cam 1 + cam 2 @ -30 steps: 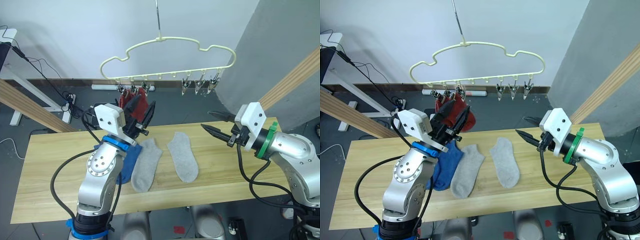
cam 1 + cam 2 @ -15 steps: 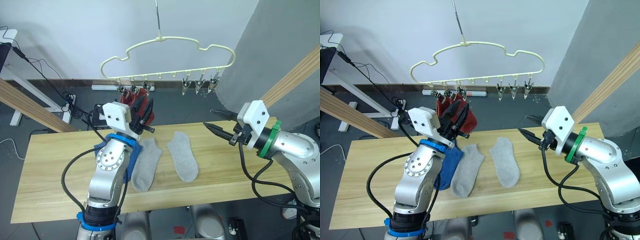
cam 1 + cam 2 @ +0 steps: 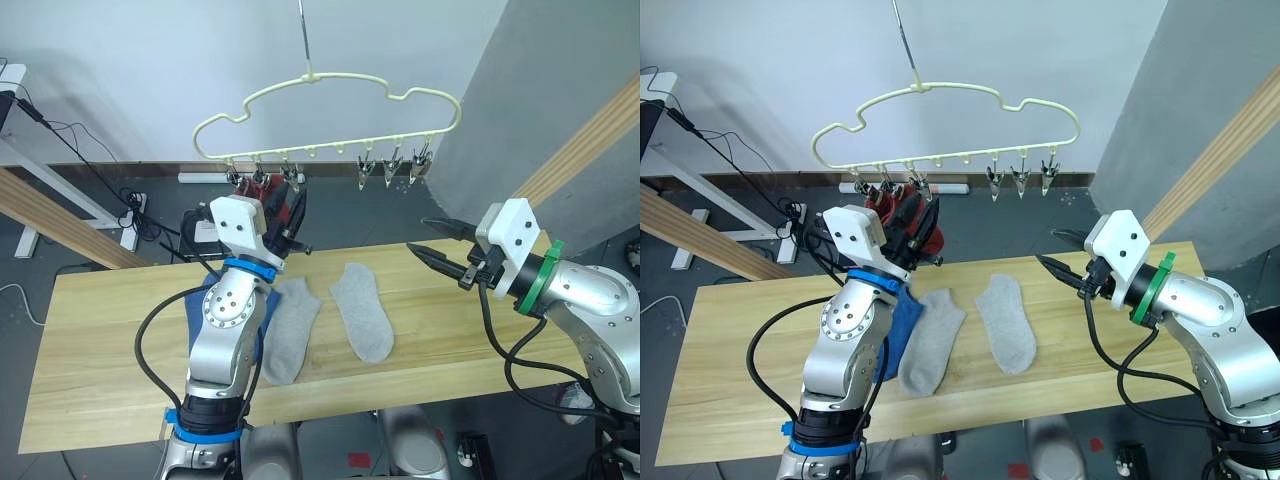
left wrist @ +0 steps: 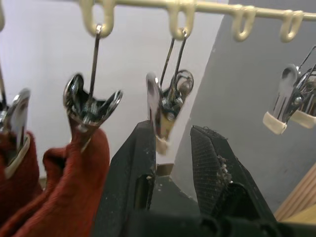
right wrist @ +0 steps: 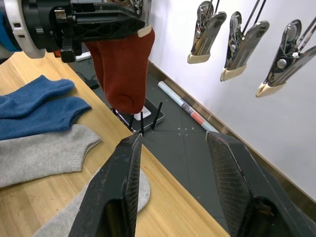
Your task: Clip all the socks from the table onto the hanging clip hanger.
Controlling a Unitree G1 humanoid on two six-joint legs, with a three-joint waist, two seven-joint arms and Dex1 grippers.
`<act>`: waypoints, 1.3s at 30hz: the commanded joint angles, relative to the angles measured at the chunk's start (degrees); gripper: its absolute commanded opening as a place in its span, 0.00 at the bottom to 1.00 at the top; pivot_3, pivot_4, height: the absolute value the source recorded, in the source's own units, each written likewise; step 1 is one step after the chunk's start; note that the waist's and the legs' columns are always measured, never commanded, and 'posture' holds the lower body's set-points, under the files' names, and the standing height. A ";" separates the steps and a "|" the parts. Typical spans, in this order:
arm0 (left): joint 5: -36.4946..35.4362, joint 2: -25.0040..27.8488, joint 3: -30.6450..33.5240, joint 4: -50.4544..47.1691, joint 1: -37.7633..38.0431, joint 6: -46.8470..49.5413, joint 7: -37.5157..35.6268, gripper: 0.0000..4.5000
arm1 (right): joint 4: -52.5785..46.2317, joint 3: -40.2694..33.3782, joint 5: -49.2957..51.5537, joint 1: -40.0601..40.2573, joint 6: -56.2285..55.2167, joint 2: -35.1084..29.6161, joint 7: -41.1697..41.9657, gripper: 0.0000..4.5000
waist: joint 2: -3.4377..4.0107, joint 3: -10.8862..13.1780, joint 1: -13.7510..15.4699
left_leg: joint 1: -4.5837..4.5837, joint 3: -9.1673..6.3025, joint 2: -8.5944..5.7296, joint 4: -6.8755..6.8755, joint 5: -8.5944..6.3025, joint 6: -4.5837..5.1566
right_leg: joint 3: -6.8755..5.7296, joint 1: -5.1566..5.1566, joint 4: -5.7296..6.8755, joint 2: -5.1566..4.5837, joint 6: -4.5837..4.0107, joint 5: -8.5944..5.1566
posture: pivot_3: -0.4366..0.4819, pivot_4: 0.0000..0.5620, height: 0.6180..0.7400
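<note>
Left tool (image 4: 173,148) spread around a hanger clip (image 4: 165,106) beside hung red socks (image 4: 74,182), right tool (image 5: 173,163) spread, well apart

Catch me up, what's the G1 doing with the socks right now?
It is hanging socks on the pale-yellow clip hanger. Two brick red socks already hang from clips at the hanger's left end. The left claw is raised to the next clip, fingers open on either side of it, with no sock in it. The right claw hovers open over the table, holding nothing. Two grey socks and two blue socks lie on the table.
</note>
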 commanded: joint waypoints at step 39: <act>4.87 -3.26 0.05 -8.93 -4.26 9.98 8.48 0.58 | -3.26 -3.12 12.16 -1.21 4.00 -1.83 1.02 0.48 | -0.01 0.00 -0.28 | 0.03 -0.01 -0.03 0.32 0.03 0.04 | 0.06 -0.03 0.48 0.06 0.27 -0.16 | 0.16 0.63 1.00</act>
